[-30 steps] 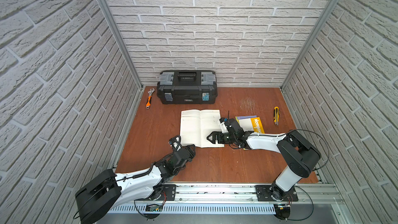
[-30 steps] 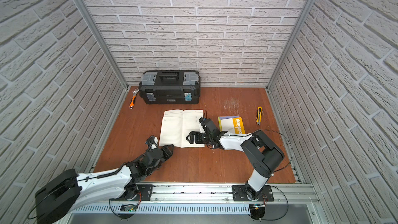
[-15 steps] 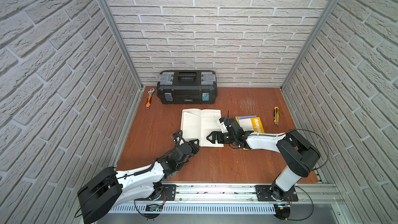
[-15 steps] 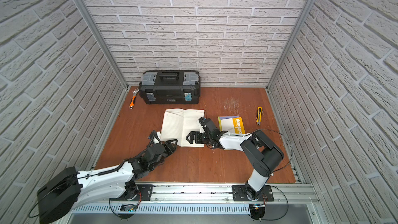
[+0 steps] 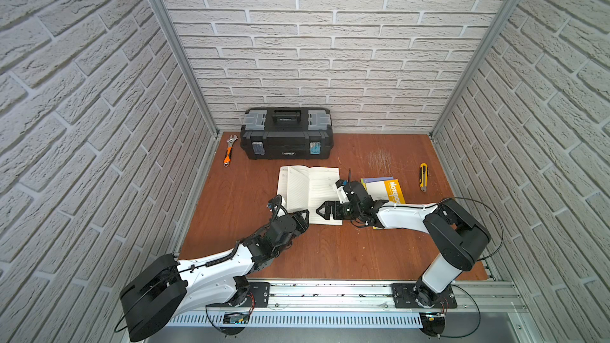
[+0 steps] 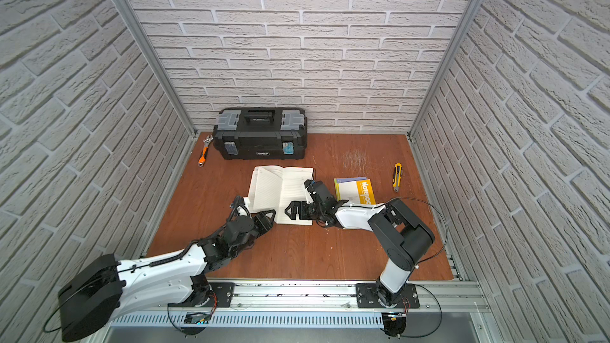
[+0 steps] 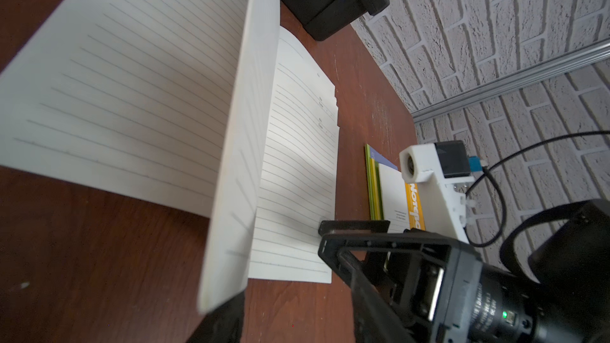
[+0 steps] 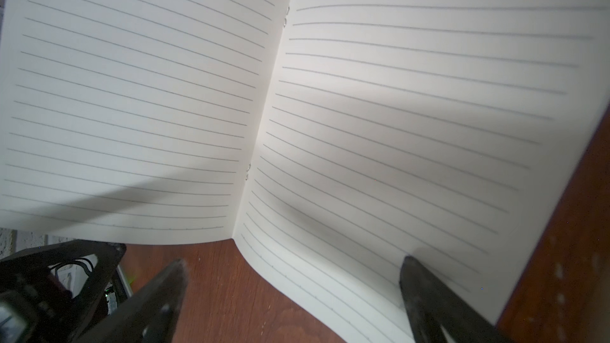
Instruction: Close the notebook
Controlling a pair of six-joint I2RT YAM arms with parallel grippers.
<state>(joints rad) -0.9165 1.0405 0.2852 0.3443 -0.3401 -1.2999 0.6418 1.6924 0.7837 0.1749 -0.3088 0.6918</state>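
The notebook (image 5: 325,189) (image 6: 297,193) lies open mid-table, showing lined white pages. A leaf of its left half (image 7: 244,160) stands raised near the spine, while a lined page under it (image 7: 132,77) stays flat. My left gripper (image 5: 304,217) (image 6: 269,217) sits at the notebook's near left corner, jaws apart, one finger (image 7: 227,321) under the raised leaf's corner. My right gripper (image 5: 319,210) (image 6: 288,210) (image 8: 293,263) is open. One fingertip (image 8: 409,263) rests on the right page (image 8: 412,94) and the other hangs over bare wood.
A closed yellow-and-white booklet (image 5: 384,189) lies partly under my right arm. A black toolbox (image 5: 286,133) stands against the back wall with an orange-handled wrench (image 5: 228,151) to its left. A yellow utility knife (image 5: 423,177) lies near the right wall. Brick walls enclose three sides.
My left arm has reached forward to the notebook's near left corner, and a left leaf has risen over its finger. The right arm has stayed still.
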